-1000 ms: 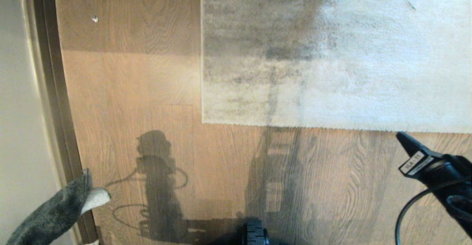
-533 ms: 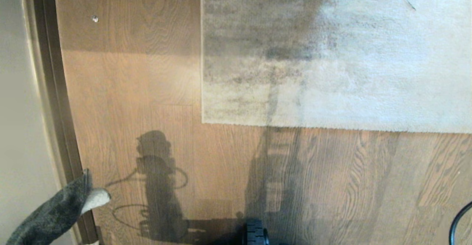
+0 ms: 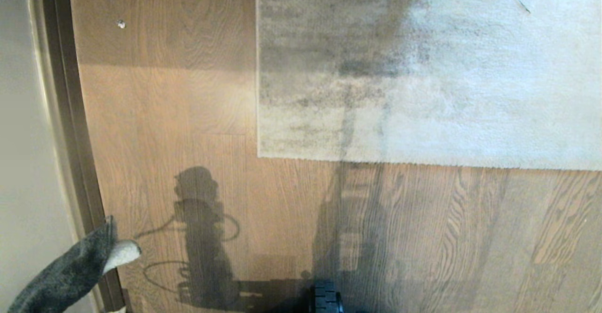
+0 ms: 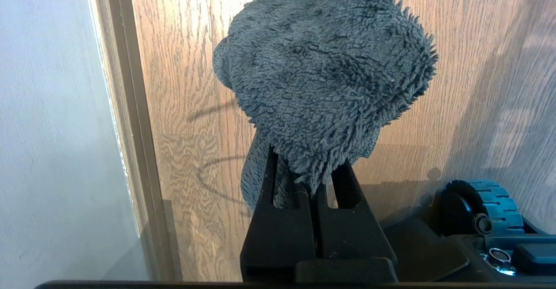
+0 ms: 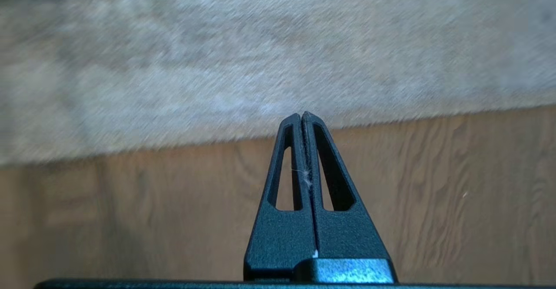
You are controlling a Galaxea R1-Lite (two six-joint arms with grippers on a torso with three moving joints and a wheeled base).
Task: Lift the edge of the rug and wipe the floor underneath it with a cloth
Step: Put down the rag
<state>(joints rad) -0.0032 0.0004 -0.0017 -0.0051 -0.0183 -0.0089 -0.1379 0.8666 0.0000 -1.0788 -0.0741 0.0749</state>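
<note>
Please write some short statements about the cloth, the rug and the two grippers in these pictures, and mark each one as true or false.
1. The left gripper holds the cloth. True.
2. The rug edge is lifted off the floor. False: the rug lies flat on the floor, with no part raised.
3. The right gripper has its fingers open around the rug edge. False: its fingers are shut on nothing, above the floor near the rug edge.
4. The cloth shows at the lower left of the head view, near the dark strip along the wall. True.
5. The cloth is lying on the rug. False: it hangs from the left gripper, away from the rug.
</note>
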